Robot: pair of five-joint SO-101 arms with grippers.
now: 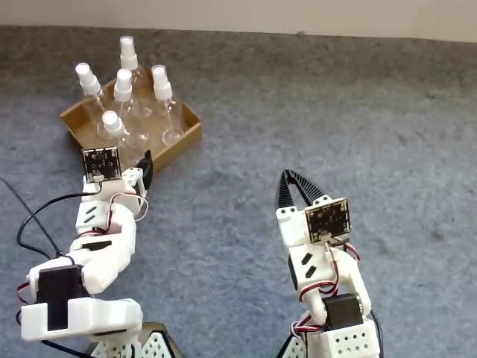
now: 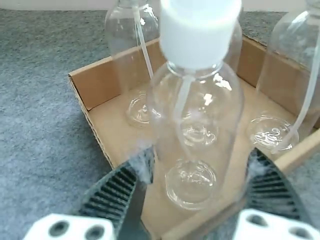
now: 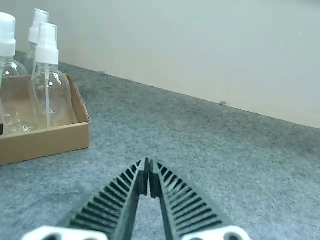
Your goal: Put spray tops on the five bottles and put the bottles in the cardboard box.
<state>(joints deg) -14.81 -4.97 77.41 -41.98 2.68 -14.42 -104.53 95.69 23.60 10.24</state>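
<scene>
Five clear bottles with white spray tops stand in the cardboard box at the table's far left. The nearest bottle stands just inside the box's front corner. My left gripper is at that corner, open; in the left wrist view its fingers flank this bottle, which rests on the box floor. My right gripper sits near the table's middle, shut on nothing, its tips pointing over bare carpet. The box and three bottles stand off to its side.
Grey carpet covers the table. Other bottles stand close behind and beside the one between my left fingers. A pale wall runs along the far edge. A black cable loops beside the left arm.
</scene>
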